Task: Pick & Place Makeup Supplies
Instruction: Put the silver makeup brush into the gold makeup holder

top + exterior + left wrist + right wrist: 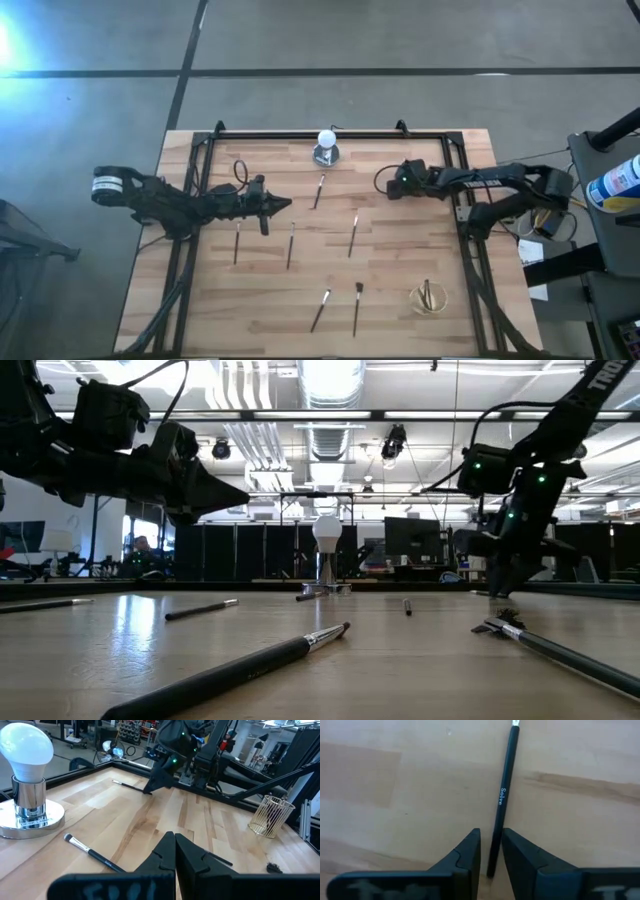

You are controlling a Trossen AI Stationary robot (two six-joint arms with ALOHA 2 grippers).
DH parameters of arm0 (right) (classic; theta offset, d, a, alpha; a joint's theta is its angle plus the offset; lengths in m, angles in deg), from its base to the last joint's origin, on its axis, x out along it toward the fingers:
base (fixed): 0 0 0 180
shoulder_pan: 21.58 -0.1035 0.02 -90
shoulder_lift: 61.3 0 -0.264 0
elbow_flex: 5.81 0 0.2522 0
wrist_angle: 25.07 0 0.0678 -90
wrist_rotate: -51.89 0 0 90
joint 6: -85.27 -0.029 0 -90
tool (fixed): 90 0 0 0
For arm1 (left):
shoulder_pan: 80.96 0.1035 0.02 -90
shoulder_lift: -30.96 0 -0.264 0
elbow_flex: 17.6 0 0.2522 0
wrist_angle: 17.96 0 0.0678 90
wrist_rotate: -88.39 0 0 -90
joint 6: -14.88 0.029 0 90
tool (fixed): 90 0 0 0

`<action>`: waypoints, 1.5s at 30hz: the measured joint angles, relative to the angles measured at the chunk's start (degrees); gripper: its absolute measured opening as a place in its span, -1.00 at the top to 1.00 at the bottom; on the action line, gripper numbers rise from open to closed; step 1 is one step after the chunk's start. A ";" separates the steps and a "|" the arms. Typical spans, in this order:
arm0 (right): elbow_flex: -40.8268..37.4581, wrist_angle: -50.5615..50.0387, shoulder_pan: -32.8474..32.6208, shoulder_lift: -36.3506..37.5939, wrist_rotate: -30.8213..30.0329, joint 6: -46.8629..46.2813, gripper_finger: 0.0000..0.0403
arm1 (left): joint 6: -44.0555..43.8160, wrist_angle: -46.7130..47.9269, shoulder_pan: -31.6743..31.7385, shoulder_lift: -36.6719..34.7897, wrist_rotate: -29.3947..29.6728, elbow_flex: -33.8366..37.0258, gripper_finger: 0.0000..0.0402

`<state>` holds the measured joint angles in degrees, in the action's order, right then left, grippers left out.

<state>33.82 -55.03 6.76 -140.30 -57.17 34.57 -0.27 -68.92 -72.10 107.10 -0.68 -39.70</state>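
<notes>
Black brush (501,795) between right gripper (491,851) jaws — left gripper (283,205) hovers shut.

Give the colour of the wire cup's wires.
Pale gold wire cup, clearest in the left wrist view.

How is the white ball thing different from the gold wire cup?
The white ball is solid and sits on a shiny round base; the wire cup is see-through. The wire cup holds brushes; the white ball holds nothing. Both stand upright on the table. The right pincer is low over a brush; the left pincer hovers, shut.
</notes>
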 joint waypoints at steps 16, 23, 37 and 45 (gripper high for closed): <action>1.20 -4.62 -2.70 3.12 1.97 1.58 0.93 | -7.34 1.81 0.45 0.00 6.92 -0.41 1.00; 1.13 -1.55 -11.40 8.24 -0.43 0.96 0.93 | -11.11 1.75 0.42 0.00 7.12 -1.57 0.86; 1.35 46.87 -31.32 6.48 -6.84 18.98 0.94 | -15.18 -1.28 -0.60 0.20 -3.59 -8.78 0.53; 3.49 72.77 -34.80 -3.63 -2.59 28.69 0.94 | -13.80 -1.22 -3.26 0.20 -6.41 -15.03 0.53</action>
<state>37.31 17.74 -28.04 -143.92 -59.76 63.26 -14.07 -70.14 -75.36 107.30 -7.09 -54.73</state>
